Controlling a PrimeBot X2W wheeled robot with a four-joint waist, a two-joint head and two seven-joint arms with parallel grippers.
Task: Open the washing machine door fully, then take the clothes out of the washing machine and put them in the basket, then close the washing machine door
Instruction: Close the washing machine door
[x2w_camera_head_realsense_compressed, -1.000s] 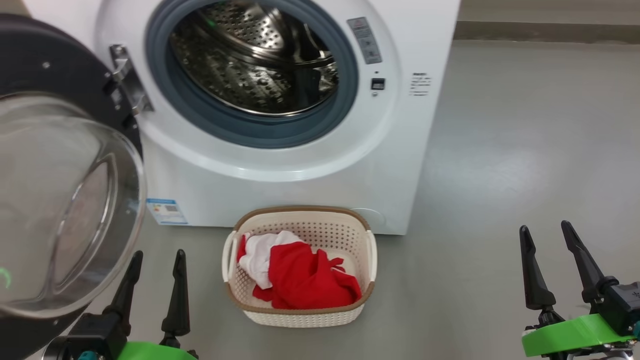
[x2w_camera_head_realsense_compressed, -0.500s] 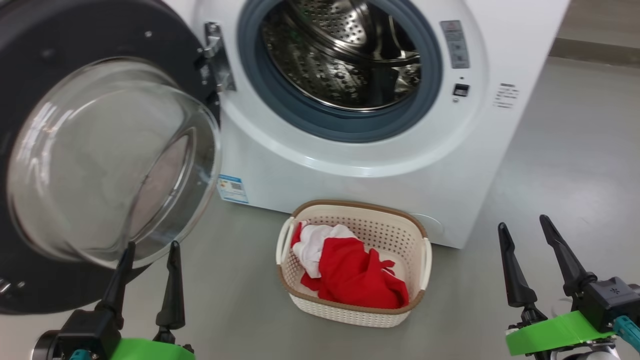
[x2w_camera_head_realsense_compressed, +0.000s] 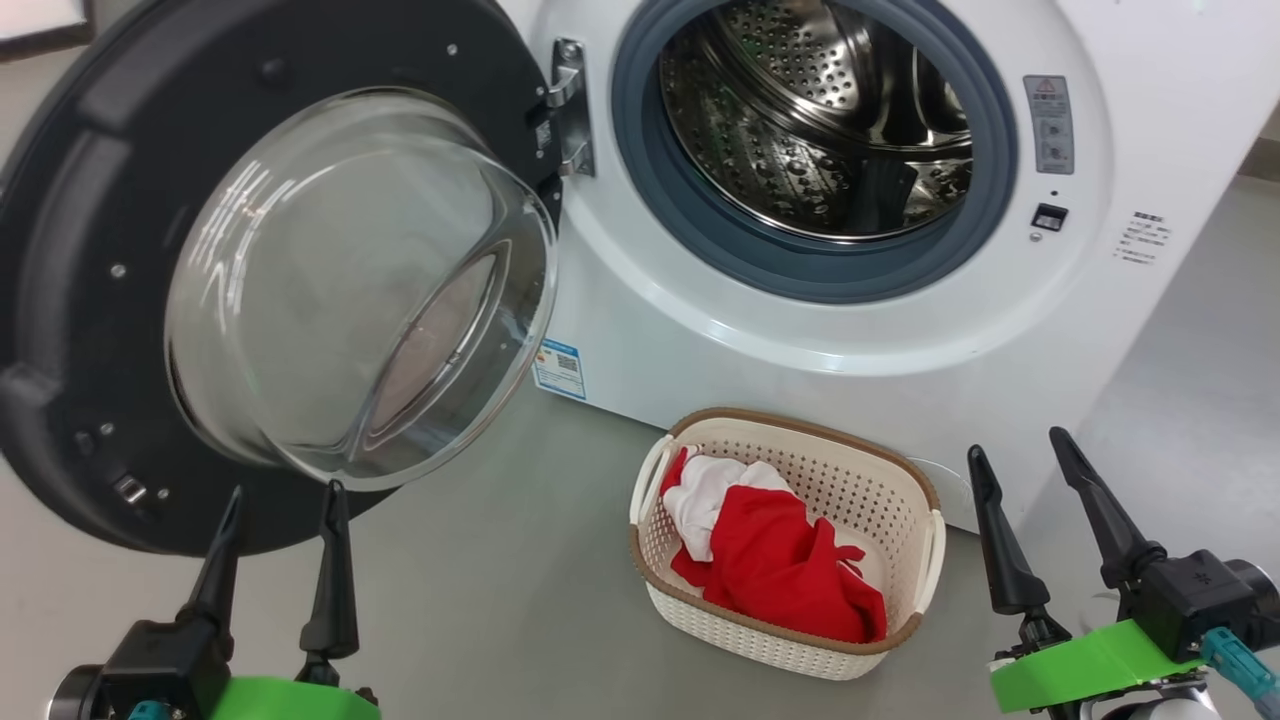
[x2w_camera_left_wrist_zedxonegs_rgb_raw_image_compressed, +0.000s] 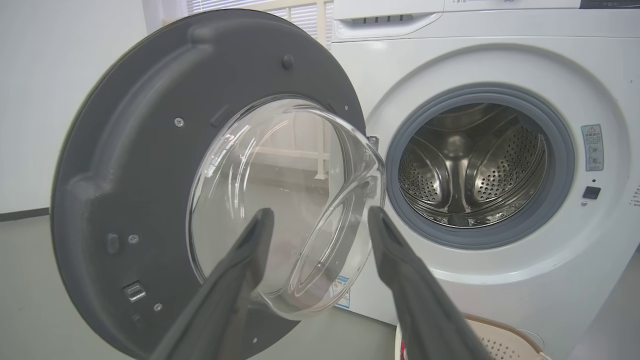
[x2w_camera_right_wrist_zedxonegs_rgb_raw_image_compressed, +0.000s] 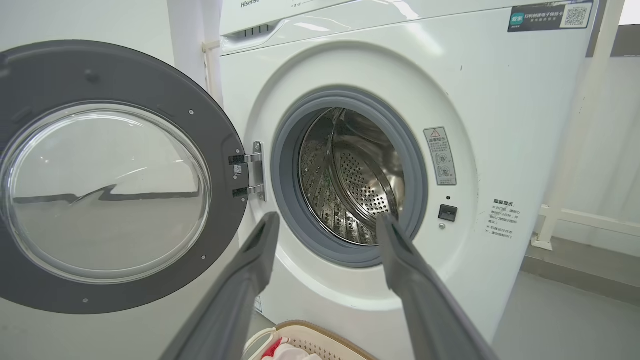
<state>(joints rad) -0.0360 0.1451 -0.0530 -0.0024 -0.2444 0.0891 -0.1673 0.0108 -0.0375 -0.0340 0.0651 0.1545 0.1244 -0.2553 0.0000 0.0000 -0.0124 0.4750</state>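
1. The door (x2w_camera_head_realsense_compressed: 90, 300) is seen swung wide open at the left of the machine (x2w_camera_head_realsense_compressed: 800, 340), hung on its hinge (x2w_camera_head_realsense_compressed: 570, 110), with the glass bowl (x2w_camera_head_realsense_compressed: 350, 280) bulging towards the robot
2. The perforated steel drum (x2w_camera_head_realsense_compressed: 800, 130) is exposed inside the grey ring (x2w_camera_head_realsense_compressed: 850, 285)
3. The basket (x2w_camera_head_realsense_compressed: 800, 425) is set on the floor (x2w_camera_head_realsense_compressed: 500, 600) just in front of the machine, below the opening
4. The clothes (x2w_camera_head_realsense_compressed: 780, 570) are heaped in the basket, red with a white piece at the left end; whether that piece is a separate garment cannot be told
5. The left gripper (x2w_camera_head_realsense_compressed: 285, 490) is held low before the door, its fingers spread apart and empty, the tips seemingly just short of the bowl's lower edge
6. The right gripper (x2w_camera_head_realsense_compressed: 1015, 442) is held to the right of the basket, its fingers likewise apart and empty, pointed at the machine
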